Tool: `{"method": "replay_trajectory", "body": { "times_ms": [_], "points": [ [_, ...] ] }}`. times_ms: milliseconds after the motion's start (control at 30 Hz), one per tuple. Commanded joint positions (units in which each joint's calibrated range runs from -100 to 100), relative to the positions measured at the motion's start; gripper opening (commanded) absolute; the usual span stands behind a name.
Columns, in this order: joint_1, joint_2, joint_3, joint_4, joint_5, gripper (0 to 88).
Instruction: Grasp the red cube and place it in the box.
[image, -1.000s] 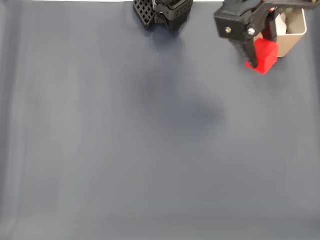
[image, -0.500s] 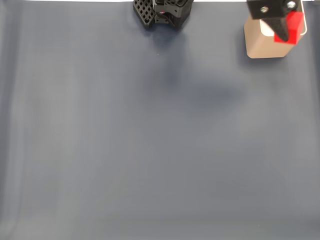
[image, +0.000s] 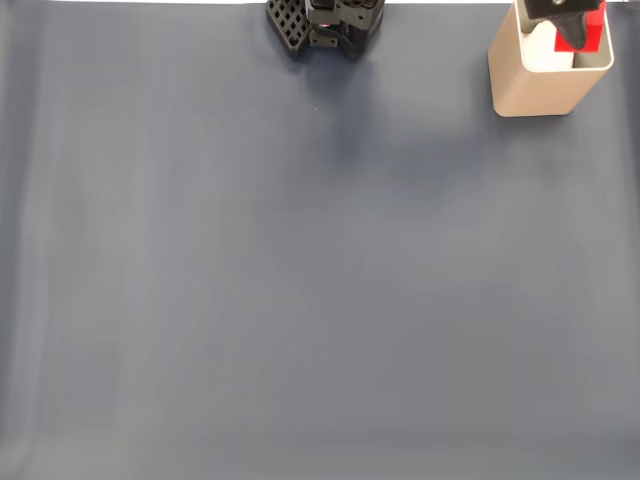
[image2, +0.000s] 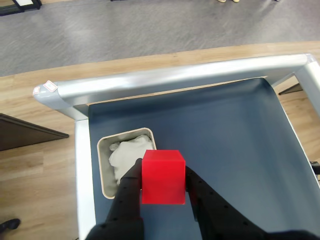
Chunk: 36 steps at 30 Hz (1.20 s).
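Note:
The red cube (image2: 163, 176) is clamped between my two black fingers, and my gripper (image2: 163, 189) is shut on it. In the wrist view it hangs above the table, just right of the beige box's (image2: 106, 172) opening, which holds crumpled white material (image2: 125, 152). In the fixed view the red cube (image: 587, 32) sits at the top right, over the open top of the box (image: 540, 88), with my gripper (image: 570, 22) partly cut off by the frame's upper edge.
The arm's black base (image: 327, 24) stands at the top middle of the fixed view. Dark blue cloth (image: 300, 280) covers the table. The wrist view shows the table's metal edge (image2: 175, 77) just beyond the box, with wooden floor past it.
My gripper has carried the cube up from the cloth beside the box and further toward the top edge, over the box's opening.

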Motion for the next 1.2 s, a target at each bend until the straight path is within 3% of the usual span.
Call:
{"method": "replay_trajectory", "body": {
  "times_ms": [0, 1167],
  "points": [
    [-2.18, 0.58, -0.98, 0.34, -0.29, 0.1],
    [-6.58, 7.76, -0.16, -4.10, -0.73, 0.7]
  ]
}}
